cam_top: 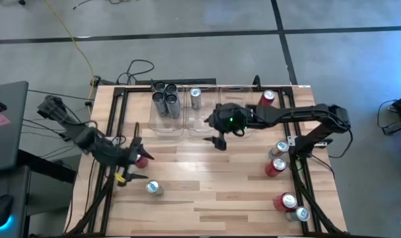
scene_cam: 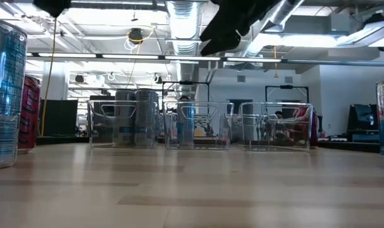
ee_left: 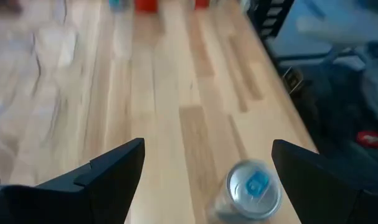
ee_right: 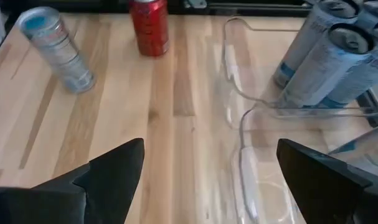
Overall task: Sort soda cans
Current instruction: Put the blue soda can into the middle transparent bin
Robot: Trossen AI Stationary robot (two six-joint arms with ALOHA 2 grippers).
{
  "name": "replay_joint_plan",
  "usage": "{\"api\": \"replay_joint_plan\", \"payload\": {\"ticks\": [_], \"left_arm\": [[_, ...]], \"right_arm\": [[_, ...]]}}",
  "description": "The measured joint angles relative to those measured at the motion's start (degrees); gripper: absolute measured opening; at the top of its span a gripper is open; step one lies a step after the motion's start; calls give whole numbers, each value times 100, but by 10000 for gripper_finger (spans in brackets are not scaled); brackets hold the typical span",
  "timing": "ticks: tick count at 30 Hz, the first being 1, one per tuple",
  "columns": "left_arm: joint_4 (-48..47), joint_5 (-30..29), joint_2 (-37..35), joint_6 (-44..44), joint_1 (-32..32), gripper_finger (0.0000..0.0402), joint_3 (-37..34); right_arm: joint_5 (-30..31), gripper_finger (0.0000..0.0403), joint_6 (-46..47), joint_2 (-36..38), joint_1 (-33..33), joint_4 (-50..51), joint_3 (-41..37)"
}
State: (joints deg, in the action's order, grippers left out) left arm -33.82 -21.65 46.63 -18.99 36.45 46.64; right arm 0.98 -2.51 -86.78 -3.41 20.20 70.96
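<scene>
My left gripper (cam_top: 133, 159) is open above the table's left part. A red can (cam_top: 143, 159) stands just beside it and does not show in the left wrist view. A silver-blue can (cam_top: 153, 188) stands upright nearer the front edge; it also shows in the left wrist view (ee_left: 254, 190), off to one side, by one finger. My right gripper (cam_top: 220, 141) is open and empty, raised in front of the clear bins (cam_top: 187, 125). The right wrist view shows the same silver-blue can (ee_right: 55, 46) and red can (ee_right: 150, 25).
Three clear bins stand in a row at the back: several dark grey cans (cam_top: 165, 99) in the left one, a silver-blue can (cam_top: 195, 97) in the middle one, a red can (cam_top: 267, 98) just beside the right one. Several red and silver-blue cans (cam_top: 277, 166) stand along the right edge.
</scene>
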Motion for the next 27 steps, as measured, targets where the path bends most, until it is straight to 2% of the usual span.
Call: {"api": "replay_joint_plan", "payload": {"ticks": [6, 12, 17, 27], "left_arm": [[-10, -32, 743, -478, 235, 345, -7], [-1, 664, 1246, -810, 282, 345, -7], [21, 968, 1466, -981, 284, 345, -7], [17, 874, 2060, -709, 282, 345, -7]], "right_arm": [[302, 383, 140, 0, 301, 238, 0], [374, 383, 250, -3, 414, 364, 0], [373, 383, 254, -4, 419, 351, 0], [373, 383, 363, -4, 419, 360, 0]]}}
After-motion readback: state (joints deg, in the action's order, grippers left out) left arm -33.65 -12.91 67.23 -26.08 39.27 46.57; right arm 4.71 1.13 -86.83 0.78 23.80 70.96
